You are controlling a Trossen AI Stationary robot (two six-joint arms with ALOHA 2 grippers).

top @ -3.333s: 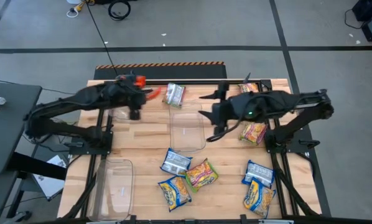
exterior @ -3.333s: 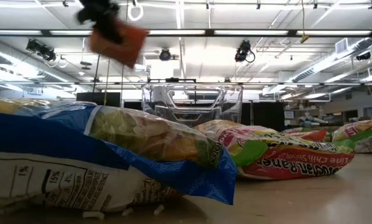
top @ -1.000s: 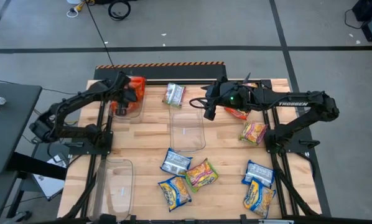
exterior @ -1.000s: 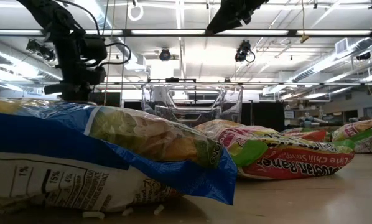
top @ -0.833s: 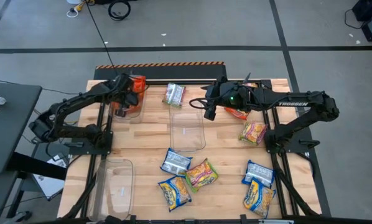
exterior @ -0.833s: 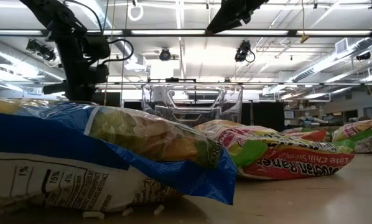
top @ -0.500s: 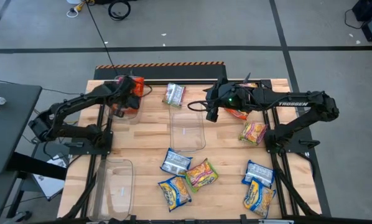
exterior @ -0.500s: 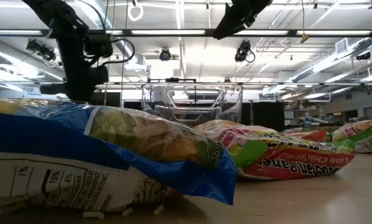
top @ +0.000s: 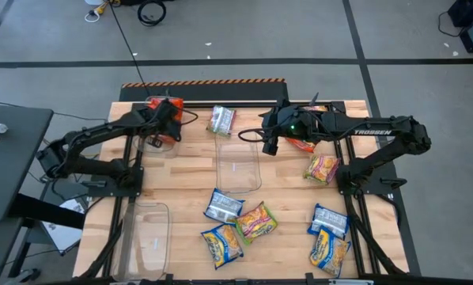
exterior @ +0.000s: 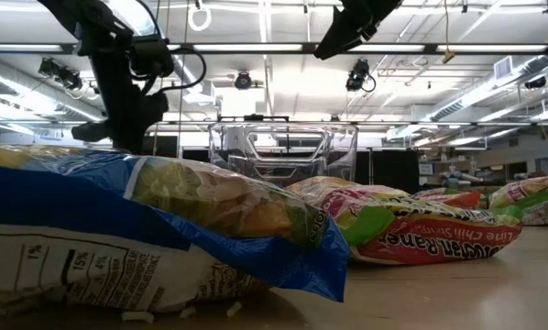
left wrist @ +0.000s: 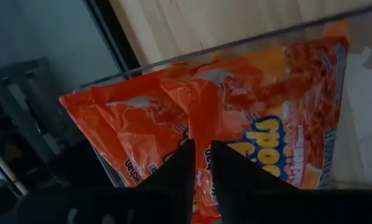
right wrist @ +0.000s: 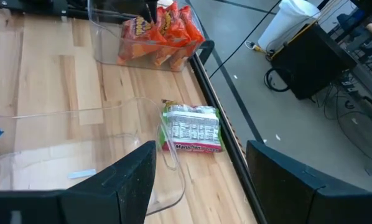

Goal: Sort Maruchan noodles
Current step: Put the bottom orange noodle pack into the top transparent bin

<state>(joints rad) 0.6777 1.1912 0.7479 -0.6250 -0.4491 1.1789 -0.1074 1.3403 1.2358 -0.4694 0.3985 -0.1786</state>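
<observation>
From where I stand, "TROSSEN" reads on the right arm. The green-edged packet [exterior: 411, 229] near the low camera shows partial words "Ramen" and "Lime Chili Shrimp". Orange-red packets [top: 165, 107] stand in the clear bin [top: 159, 141] at eleven o'clock on the tabletop [top: 292, 198]; their print is cut off. The left claw [left wrist: 200, 168] is pinched narrow just above them, gripping nothing. The right claw [right wrist: 201, 165] hangs wide above the middle bin [top: 238, 166] near twelve o'clock. Other packets lie scattered between four and six o'clock.

"TROSSEN" showing white along the right arm [top: 371, 132], "15%" and "1%" showing on the nearest packet [exterior: 91, 266]
</observation>
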